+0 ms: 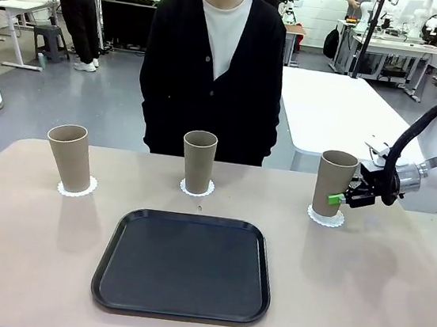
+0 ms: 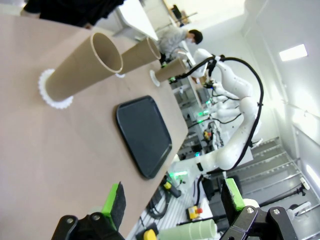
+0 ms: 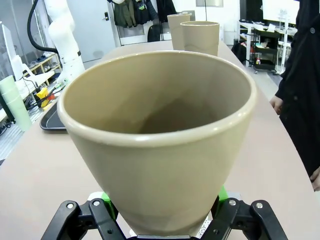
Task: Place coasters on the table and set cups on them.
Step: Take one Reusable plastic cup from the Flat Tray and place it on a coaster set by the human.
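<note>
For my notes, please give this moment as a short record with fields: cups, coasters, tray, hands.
cups: three upright: left cup and middle cup on the table, right cup held just above its coaster
coasters: one under each cup: left, middle, right
tray: black, nothing on it, nearer the robot than the cups
right hand: shut on right cup
left hand: open, holding nothing

- I see three tan-brown cups: left [image 1: 69,156], middle [image 1: 198,161], right [image 1: 334,183], all plain, no print.
- Under each I see a white coaster with a scalloped lace edge: left [image 1: 77,189], middle [image 1: 197,190], right [image 1: 324,218].
- My table [image 1: 22,267] is plain beige.
- The tray [image 1: 184,266] is solid black.
- My right gripper [image 1: 340,197] is black with bright green pads; the left gripper [image 2: 172,202] matches.
- The person [image 1: 213,67] wears a black cardigan over white.
</note>
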`<state>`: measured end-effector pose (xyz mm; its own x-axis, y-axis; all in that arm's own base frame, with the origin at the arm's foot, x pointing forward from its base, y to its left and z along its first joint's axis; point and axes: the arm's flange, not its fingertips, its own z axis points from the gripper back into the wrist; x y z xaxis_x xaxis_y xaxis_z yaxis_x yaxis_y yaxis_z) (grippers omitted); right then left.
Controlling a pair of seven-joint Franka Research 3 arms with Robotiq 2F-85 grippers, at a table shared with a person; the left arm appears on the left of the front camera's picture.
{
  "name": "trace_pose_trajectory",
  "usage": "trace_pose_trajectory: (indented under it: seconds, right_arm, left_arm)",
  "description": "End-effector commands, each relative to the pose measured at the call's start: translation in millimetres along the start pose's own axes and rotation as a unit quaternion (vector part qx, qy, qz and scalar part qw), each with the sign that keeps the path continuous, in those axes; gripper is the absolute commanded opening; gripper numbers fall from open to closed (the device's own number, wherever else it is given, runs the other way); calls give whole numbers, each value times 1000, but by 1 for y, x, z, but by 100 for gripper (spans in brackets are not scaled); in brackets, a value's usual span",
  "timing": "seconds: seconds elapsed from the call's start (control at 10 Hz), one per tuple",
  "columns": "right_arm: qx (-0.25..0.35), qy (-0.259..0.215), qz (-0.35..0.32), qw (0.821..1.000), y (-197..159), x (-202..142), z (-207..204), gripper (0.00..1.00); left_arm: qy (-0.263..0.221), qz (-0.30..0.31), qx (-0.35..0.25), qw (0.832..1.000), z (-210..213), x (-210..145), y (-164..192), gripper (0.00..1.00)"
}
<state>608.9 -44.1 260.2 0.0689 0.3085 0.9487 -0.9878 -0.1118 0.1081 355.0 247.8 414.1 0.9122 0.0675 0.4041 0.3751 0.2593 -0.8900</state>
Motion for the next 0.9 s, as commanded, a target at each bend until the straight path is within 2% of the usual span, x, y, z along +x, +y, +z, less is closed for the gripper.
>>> trace_pose_trajectory:
  seconds: [0.0,0.8]
  right_arm:
    - [1,2,18,1000,-6,-4,5,82]
    - [7,-8,15,1000,-10,-15,9,82]
  left_arm:
    - [-7,-3,-2,1000,1,1,-2,100]
    - [-7,-3,-2,1000,1,1,-2,100]
